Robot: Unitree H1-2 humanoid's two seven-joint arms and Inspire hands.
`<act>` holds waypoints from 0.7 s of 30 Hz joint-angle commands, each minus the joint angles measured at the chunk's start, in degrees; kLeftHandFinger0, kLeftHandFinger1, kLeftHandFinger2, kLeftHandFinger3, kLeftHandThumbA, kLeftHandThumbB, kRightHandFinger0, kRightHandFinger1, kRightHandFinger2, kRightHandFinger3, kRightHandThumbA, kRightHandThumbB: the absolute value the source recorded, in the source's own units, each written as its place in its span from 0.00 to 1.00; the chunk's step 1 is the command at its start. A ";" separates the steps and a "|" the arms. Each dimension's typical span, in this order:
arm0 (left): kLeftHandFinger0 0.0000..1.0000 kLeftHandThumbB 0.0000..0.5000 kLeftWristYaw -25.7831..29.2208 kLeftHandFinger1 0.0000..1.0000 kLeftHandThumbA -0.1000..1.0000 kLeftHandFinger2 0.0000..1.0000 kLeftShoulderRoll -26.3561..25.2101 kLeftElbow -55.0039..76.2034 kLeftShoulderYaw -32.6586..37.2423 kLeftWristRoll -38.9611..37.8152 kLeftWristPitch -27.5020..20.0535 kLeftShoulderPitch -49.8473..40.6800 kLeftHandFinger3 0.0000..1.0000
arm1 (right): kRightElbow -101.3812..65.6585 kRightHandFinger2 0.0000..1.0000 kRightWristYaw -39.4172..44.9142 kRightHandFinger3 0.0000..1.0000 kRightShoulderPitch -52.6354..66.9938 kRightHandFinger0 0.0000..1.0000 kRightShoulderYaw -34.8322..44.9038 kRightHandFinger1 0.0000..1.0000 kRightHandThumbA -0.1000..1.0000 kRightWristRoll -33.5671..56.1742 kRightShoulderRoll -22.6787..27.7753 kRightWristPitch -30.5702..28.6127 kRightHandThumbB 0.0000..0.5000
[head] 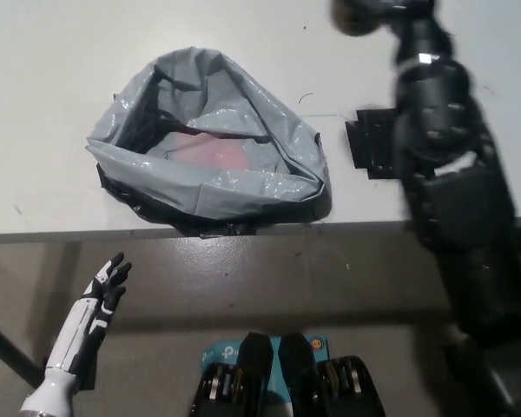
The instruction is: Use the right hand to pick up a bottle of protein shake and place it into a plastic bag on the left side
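The grey plastic bag [243, 187] lies open on the white table [52, 69], left of centre. My black right arm [443, 165] reaches up across the picture's right side. Its hand [405, 12] is at the very top edge, blurred and partly cut off. It is shut on the tan protein shake bottle [354, 17], of which only a blurred lower part shows. Bottle and hand are high above the table, to the right of the bag. My white left hand [102, 291] rests open at the lower left, below the table's front edge.
A black square mat [372, 143] lies bare on the table right of the bag, partly hidden by my right arm. Something reddish [215, 149] shows inside the bag. The table's front edge [69, 233] runs across the middle of the picture.
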State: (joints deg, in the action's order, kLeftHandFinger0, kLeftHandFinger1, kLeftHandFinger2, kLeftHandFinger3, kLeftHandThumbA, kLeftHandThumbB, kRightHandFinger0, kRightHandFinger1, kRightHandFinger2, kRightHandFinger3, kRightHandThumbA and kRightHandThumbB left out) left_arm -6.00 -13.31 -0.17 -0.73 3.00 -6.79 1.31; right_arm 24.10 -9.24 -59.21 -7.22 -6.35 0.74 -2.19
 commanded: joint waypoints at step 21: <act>1.00 0.67 -1.88 1.00 0.99 1.00 -0.48 3.38 0.69 -1.11 -0.03 1.49 1.00 | 44.21 0.49 -5.03 0.53 -17.49 0.01 -19.74 0.19 0.37 -17.97 -7.77 -8.94 0.61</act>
State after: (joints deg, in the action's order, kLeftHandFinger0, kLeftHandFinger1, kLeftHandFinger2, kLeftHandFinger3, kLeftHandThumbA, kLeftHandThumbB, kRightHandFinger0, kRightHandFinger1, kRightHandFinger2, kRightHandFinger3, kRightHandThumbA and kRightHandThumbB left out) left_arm -6.75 -13.13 0.76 -0.34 2.84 -6.55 1.78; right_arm 66.75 -10.83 -72.06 -25.14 -19.76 -6.77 -6.94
